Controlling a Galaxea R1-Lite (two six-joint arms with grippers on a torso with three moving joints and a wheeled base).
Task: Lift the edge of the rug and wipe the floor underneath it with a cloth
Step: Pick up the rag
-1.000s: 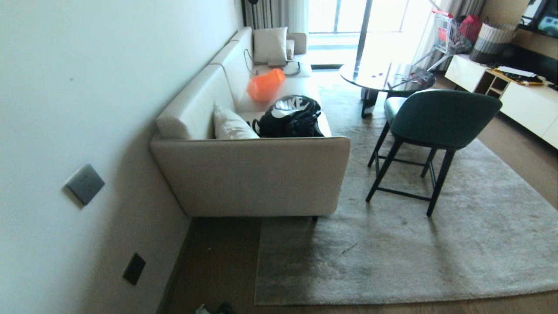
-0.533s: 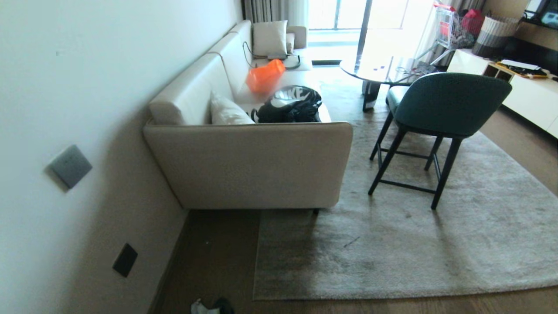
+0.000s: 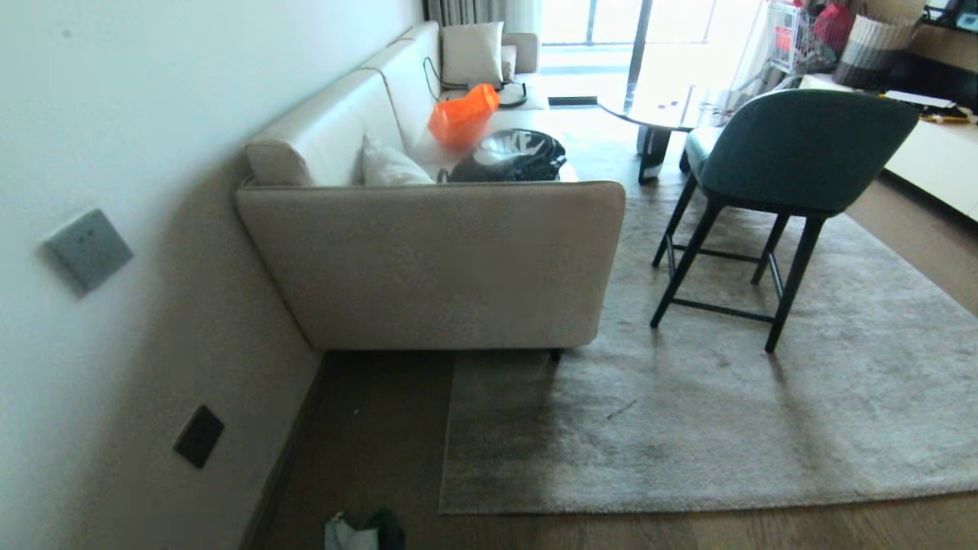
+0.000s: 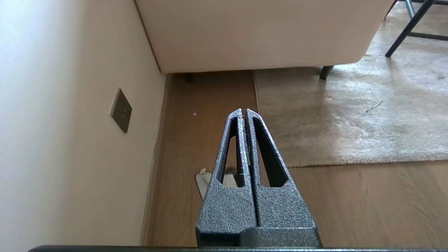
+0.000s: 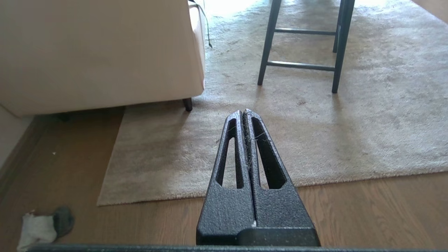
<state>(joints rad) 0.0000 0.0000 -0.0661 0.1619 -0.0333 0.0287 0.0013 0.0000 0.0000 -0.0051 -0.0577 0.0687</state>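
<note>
Only lettering in view: large white print on the black bag (image 3: 508, 155) lying on the sofa (image 3: 428, 260) seat, near the arm end. Partly hidden behind the sofa arm and blurred; letters "KE" just made out, rest unreadable. No other text, labels or numbers legible.

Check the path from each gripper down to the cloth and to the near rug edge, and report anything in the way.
Nothing visible blocks either path. The cloth lies alone on bare floor, near the wall and apart from the rug edge, which lies flat. The sofa and chair stand farther back. The left gripper and right gripper are shut, above the floor.
</note>
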